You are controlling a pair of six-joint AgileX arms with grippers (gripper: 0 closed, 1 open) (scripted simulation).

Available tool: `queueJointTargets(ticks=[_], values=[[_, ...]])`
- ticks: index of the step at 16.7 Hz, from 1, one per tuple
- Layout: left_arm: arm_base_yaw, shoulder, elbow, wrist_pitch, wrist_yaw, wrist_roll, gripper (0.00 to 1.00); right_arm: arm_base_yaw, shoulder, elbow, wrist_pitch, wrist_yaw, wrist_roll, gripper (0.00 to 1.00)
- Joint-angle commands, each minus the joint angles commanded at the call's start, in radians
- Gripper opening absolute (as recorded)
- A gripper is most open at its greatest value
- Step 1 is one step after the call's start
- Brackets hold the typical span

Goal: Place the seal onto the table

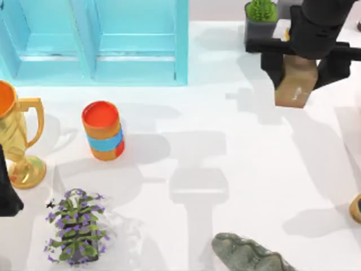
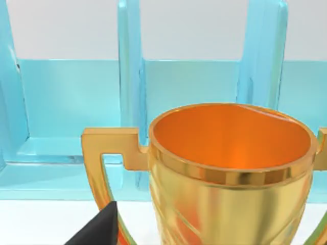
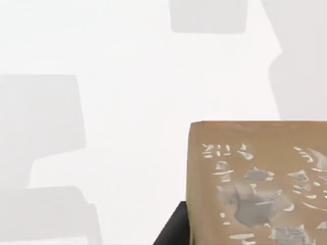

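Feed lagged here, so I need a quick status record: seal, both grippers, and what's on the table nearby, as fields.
seal: tan block, held in the right gripper, top view's upper right
seal contact: cannot tell whether it touches the table
left gripper: parked at the left edge, beside the gold trophy
nearby: potted cactus behind the seal
elsewhere: orange cup, purple flower plant, grey-green rock figure, blue shelf

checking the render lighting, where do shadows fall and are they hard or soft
Top view: soft-edged grey shadows on the table, one left of the seal in the right pincer. Right wrist view: blocky grey shadows with fairly crisp edges on white.
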Motion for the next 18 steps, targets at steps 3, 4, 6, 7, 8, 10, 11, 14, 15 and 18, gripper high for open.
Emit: queueJointTargets(ticks=[3, 4, 6, 7, 8, 10, 11, 14, 15, 18], values=[[0.0, 0.0, 0.0, 0.0, 0.0, 0.0, 1.0, 0.054, 0.141, 0.028, 0.048, -0.009, -0.006, 0.0], [0.0, 0.0, 0.0, 0.0, 0.0, 0.0, 1.0, 0.066, 0.171, 0.034, 0.058, -0.01, -0.011, 0.0], [0.0, 0.0, 0.0, 0.0, 0.0, 0.0, 1.0, 0.078, 0.199, 0.038, 0.067, -0.012, -0.016, 0.0], [0.0, 0.0, 0.0, 0.0, 0.0, 0.0, 1.0, 0.078, 0.199, 0.038, 0.067, -0.012, -0.016, 0.0], [0.0, 0.0, 0.0, 0.0, 0.0, 0.0, 1.0, 0.078, 0.199, 0.038, 0.067, -0.012, -0.016, 0.0], [0.0, 0.0, 0.0, 0.0, 0.0, 0.0, 1.0, 0.073, 0.199, 0.035, 0.066, -0.012, -0.014, 0.0], [0.0, 0.0, 0.0, 0.0, 0.0, 0.0, 1.0, 0.073, 0.2, 0.031, 0.069, -0.012, -0.014, 0.0], [0.0, 0.0, 0.0, 0.0, 0.0, 0.0, 1.0, 0.076, 0.209, -0.026, 0.14, -0.012, -0.014, 0.0], [0.0, 0.0, 0.0, 0.0, 0.0, 0.0, 1.0, 0.077, 0.214, -0.051, 0.176, -0.012, -0.014, 0.0], [0.0, 0.0, 0.0, 0.0, 0.0, 0.0, 1.0, 0.08, 0.224, -0.097, 0.228, -0.012, -0.014, 0.0]])
